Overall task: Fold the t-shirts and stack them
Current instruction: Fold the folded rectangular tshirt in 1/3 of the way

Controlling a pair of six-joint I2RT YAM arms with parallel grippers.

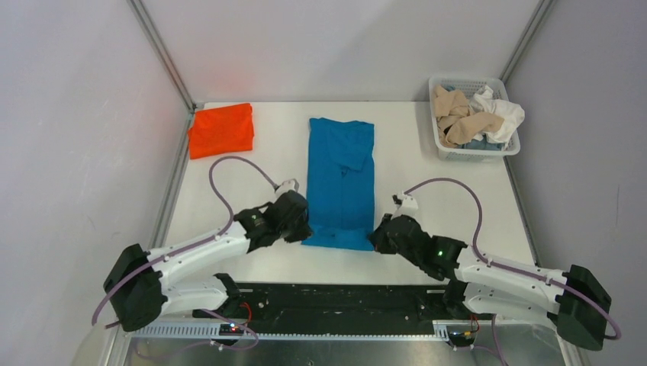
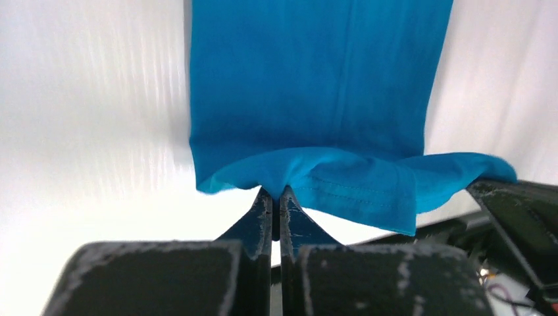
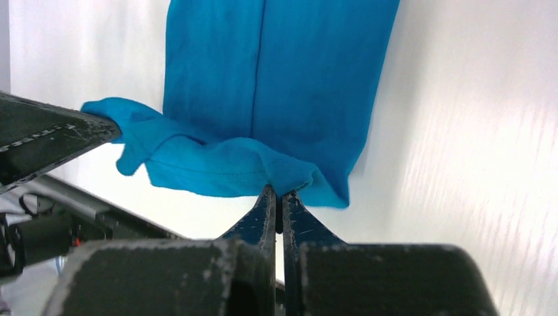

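My left end effector (image 2: 276, 191) and right end effector (image 3: 278, 191) each pinched the near hem of the blue t-shirt (image 1: 341, 168), which lay mid-worktop (image 1: 427, 198). The orange t-shirt (image 1: 221, 130) sat far left. The basket (image 1: 477, 153), far right, held the beige t-shirt (image 1: 458, 114) and the white t-shirt (image 1: 501, 110).

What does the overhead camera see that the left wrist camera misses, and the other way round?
Only overhead: the folded orange shirt and the basket holding a beige shirt and a white shirt. Only left wrist: close up, the left gripper shut on the blue shirt's lifted hem. Both: the blue shirt lying on the white table.
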